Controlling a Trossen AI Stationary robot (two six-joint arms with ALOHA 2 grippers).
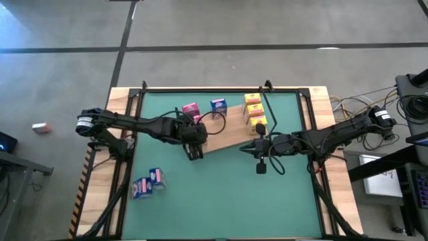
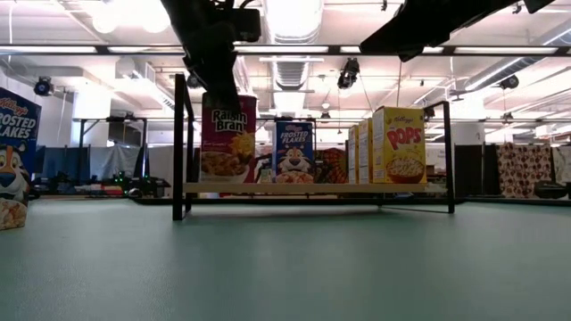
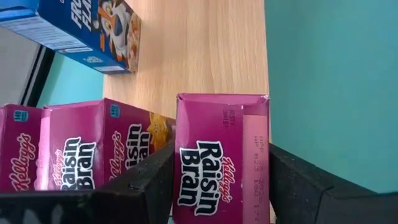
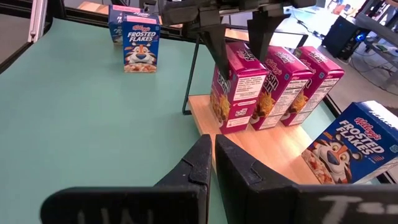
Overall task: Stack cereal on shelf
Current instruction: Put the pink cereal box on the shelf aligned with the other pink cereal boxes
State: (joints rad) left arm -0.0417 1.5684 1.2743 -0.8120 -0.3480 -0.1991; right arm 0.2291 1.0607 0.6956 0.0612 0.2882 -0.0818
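Seven boxes on the shelf (image 1: 231, 137) incl. the third pink box (image 4: 235, 87) (left gripper (image 4: 239, 38) clamps it at the shelf's end), two blue boxes (image 1: 148, 183) left on mat, right gripper (image 1: 260, 166) closed, idle.

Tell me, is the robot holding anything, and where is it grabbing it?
The left pincer grips a pink cardboard Raisin Bran box by its top, fingers on two opposite sides. The right pincer is shut and empty.
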